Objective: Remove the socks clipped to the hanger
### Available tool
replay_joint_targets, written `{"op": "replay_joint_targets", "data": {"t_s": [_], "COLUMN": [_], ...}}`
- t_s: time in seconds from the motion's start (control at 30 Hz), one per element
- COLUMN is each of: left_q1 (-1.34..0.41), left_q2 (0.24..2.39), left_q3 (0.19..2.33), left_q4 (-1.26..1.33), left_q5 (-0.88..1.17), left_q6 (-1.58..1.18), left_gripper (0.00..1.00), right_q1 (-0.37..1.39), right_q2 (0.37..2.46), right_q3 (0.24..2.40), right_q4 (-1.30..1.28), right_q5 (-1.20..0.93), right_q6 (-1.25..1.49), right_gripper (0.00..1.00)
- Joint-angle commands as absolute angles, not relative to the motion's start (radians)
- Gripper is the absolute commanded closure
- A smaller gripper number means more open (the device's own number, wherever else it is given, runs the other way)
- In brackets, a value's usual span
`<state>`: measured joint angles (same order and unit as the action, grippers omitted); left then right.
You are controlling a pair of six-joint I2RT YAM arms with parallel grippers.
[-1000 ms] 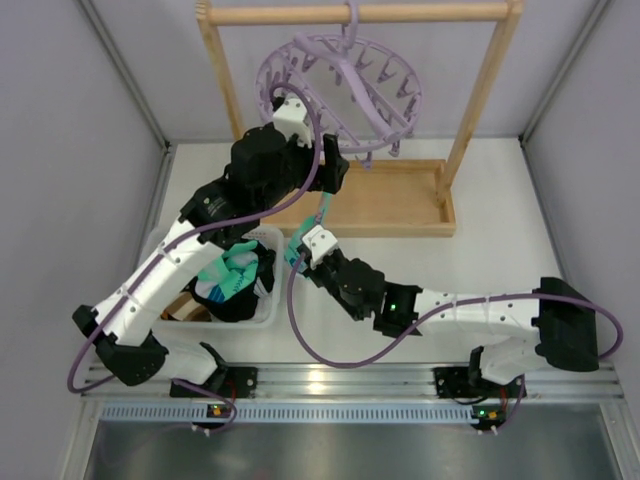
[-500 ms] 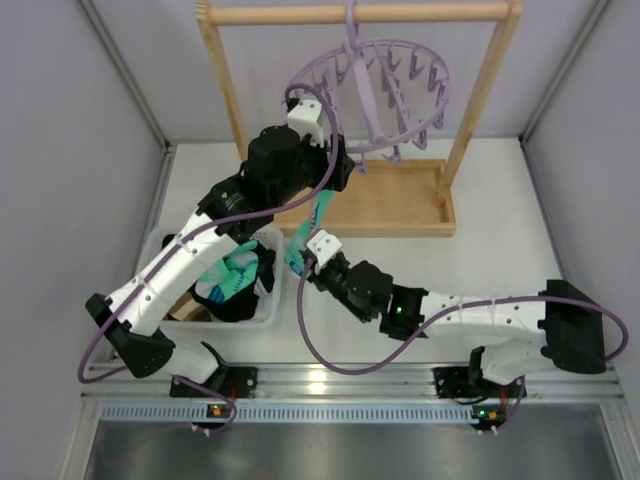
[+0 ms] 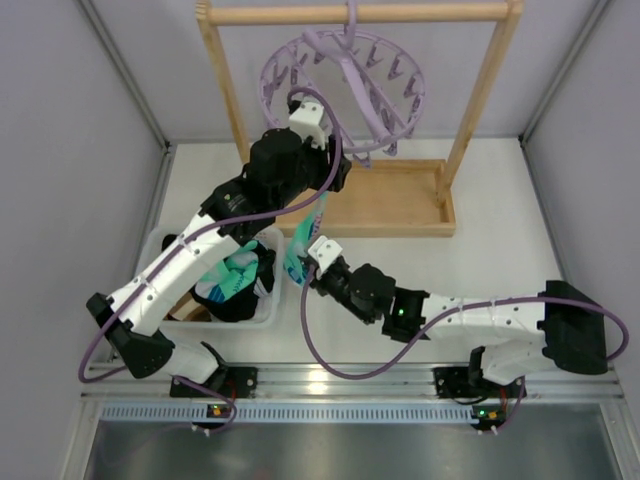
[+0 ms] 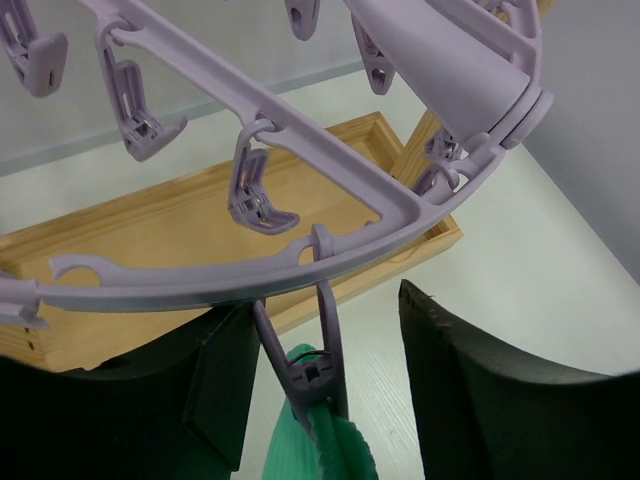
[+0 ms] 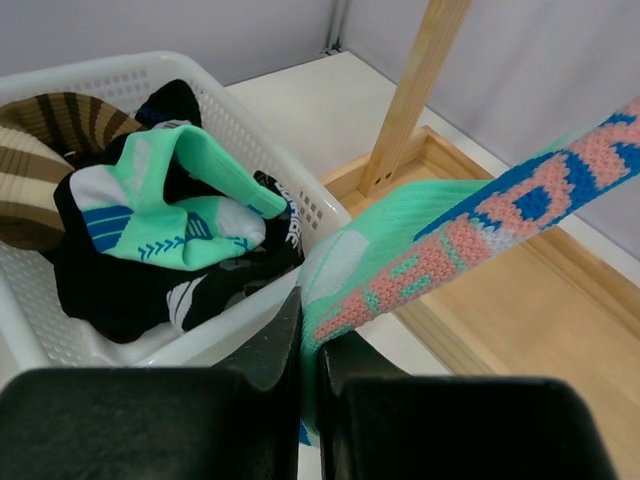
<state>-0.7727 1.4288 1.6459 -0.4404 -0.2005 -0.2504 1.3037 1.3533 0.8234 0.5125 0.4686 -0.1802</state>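
The lavender hanger [image 3: 340, 85] hangs from the wooden rack's top bar. One of its clip pegs [image 4: 312, 372] bites the top of a mint-teal sock [image 4: 325, 450]. My left gripper [image 4: 322, 305] straddles that peg with its jaws apart: the left pad lies close against it and the right pad stands clear. The sock [image 3: 305, 232] stretches down to my right gripper [image 3: 300, 262]. In the right wrist view, that gripper [image 5: 312, 340] is shut on the sock's lower end [image 5: 450, 230], which has pink and blue marks.
A white basket [image 3: 160, 245] at the left holds several loose socks [image 5: 170, 210] in mint, black and brown stripes. The wooden rack [image 3: 395, 212] stands behind, with its base tray and upright posts [image 5: 415, 90]. Grey walls close in both sides.
The hanger swung right and has come back left. My left gripper's jaws have narrowed around the clip peg. My right gripper barely moved, still holding the sock.
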Motion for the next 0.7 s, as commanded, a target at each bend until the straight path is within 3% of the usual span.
{"op": "replay_joint_targets", "data": {"t_s": [0.0,0.07,0.23,0.37,0.47,0.57,0.63,0.67], "left_q1": [-0.767,-0.767,-0.767,-0.767,-0.767,-0.767,-0.767,-0.767], "left_q2": [1.397,1.397,1.410,1.422,1.428,1.425,1.422,1.411], "left_q3": [1.641,1.638,1.643,1.647,1.649,1.648,1.640,1.635], "left_q4": [-0.330,-0.327,-0.318,-0.318,-0.319,-0.319,-0.318,-0.321], "left_q5": [-0.206,-0.202,-0.201,-0.204,-0.204,-0.207,-0.207,-0.206], "left_q6": [-0.229,-0.233,-0.239,-0.242,-0.242,-0.241,-0.238,-0.236], "left_gripper": [0.41,0.51,0.62,0.88,0.96,0.97,0.86,0.75], "right_q1": [1.307,1.308,1.308,1.308,1.308,1.308,1.302,1.299], "right_q2": [1.316,1.312,1.305,1.304,1.295,1.266,1.247,1.224], "right_q3": [0.810,0.808,0.807,0.799,0.778,0.732,0.701,0.692], "right_q4": [0.551,0.551,0.543,0.538,0.543,0.561,0.554,0.549], "right_q5": [0.405,0.405,0.400,0.402,0.410,0.420,0.439,0.445], "right_q6": [-0.173,-0.173,-0.176,-0.173,-0.167,-0.150,-0.140,-0.134], "right_gripper": [1.00,1.00,1.00,1.00,1.00,1.00,1.00,1.00]}}
